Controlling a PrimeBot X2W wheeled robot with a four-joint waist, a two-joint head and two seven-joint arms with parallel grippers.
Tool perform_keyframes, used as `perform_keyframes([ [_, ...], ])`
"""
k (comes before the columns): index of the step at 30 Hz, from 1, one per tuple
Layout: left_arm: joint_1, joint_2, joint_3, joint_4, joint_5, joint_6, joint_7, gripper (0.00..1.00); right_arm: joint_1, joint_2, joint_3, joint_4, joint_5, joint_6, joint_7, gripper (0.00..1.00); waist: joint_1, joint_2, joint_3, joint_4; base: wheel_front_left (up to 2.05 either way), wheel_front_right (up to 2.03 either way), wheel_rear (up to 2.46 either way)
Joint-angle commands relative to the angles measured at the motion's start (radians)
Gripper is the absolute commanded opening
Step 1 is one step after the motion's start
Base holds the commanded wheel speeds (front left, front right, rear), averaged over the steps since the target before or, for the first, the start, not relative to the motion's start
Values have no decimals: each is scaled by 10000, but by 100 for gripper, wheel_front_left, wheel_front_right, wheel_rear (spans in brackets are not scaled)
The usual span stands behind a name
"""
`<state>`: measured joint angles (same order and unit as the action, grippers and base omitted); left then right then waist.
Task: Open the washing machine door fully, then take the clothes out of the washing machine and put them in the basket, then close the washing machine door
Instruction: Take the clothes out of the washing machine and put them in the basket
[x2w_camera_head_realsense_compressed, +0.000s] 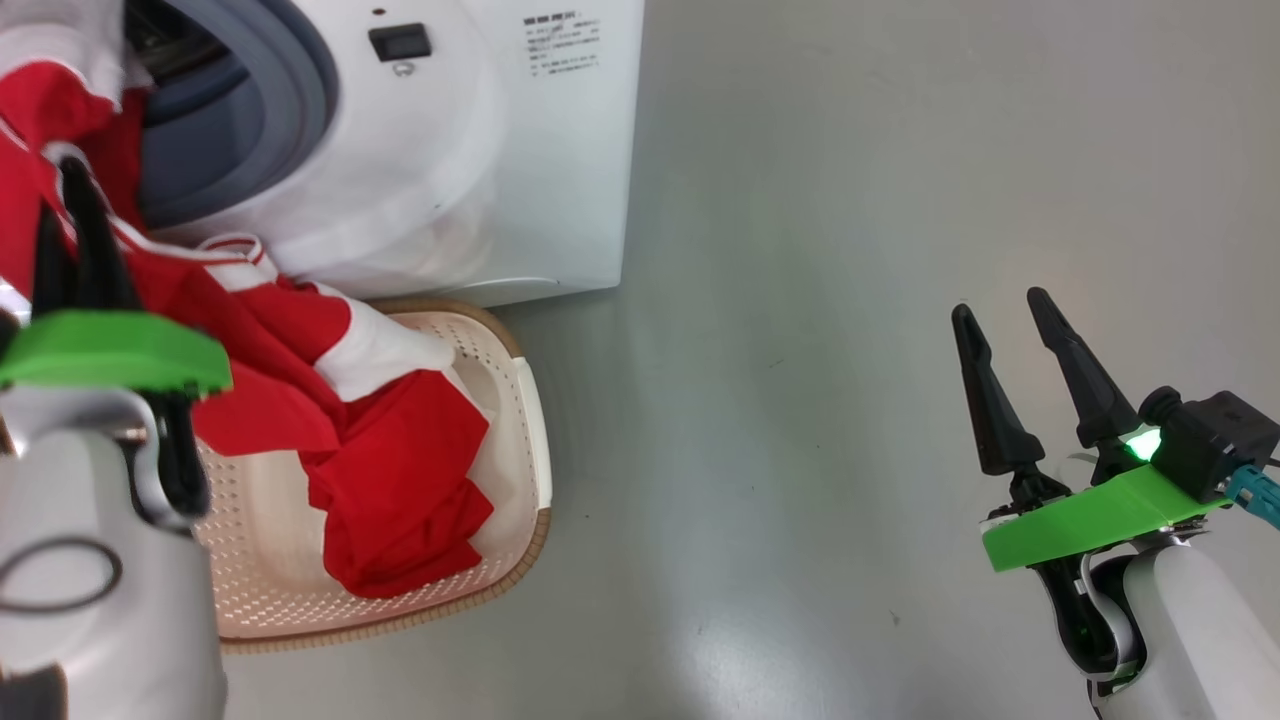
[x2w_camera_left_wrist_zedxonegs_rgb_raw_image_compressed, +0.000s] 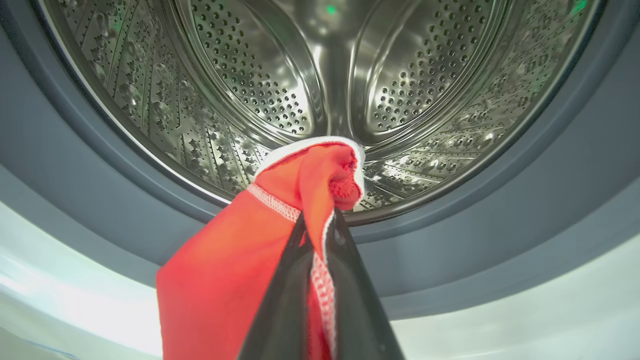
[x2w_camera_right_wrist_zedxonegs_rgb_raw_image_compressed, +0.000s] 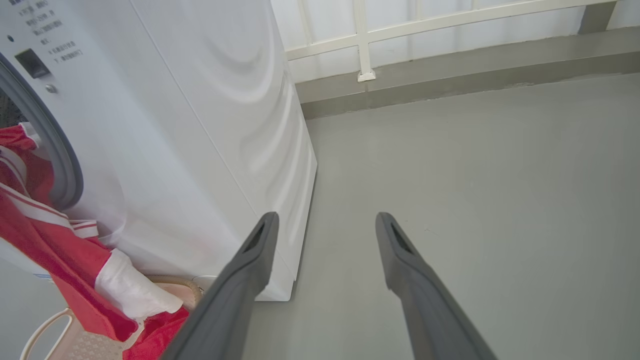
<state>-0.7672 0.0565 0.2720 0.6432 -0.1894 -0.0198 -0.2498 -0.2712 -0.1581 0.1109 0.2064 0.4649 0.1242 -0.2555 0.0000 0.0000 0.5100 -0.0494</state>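
"At the mouth of the washing machine, what has your left claw got?"

"It is clamped tight on the clothes. A fold of red fabric with a white stitched edge is pinched between my two dark fingers, and a small bunch of it pokes out just past their tips. Beyond that bunch, my left wrist view looks over the grey rubber ring into the perforated steel drum."

"Where does the rest of the fabric lie?"

"From my head, I see the clothes run from the machine's opening at the upper left, past my left claw, and down over the brown rim into the basket. A red heap with a white panel lies in the basket, below the claw and to its right. The basket stands on the floor, touching or just beside the machine's front."

"And your right claw?"

"My right claw is spread wide and holds nothing. It hangs over bare floor, well apart from the basket and the clothes. In its wrist view the right claw points past the machine's white side, with the clothes and a corner of the basket far off to the left."
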Motion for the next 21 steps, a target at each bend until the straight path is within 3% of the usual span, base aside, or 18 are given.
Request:
perform_keyframes([
  [1,565,229,338,-672,128,-188,-119,0,196,-114,188,-224,-52,65,-63,100,0,0,-90,70,0,0,0],
  [6,1799,-25,476,-2045,205,-717,-119,0,208,-117,306,-189,-43,65,-63,100,0,0,-256,57,0,0,0],
  [10,2684,-56,67,-2656,-173,-896,-119,0,255,-120,295,-170,-33,65,-63,100,0,0,-347,78,0,0,0],
  [21,4169,-61,-995,-3118,-995,-610,-120,0,407,-95,361,-142,2,65,-63,100,0,0,-540,136,0,0,0],
])
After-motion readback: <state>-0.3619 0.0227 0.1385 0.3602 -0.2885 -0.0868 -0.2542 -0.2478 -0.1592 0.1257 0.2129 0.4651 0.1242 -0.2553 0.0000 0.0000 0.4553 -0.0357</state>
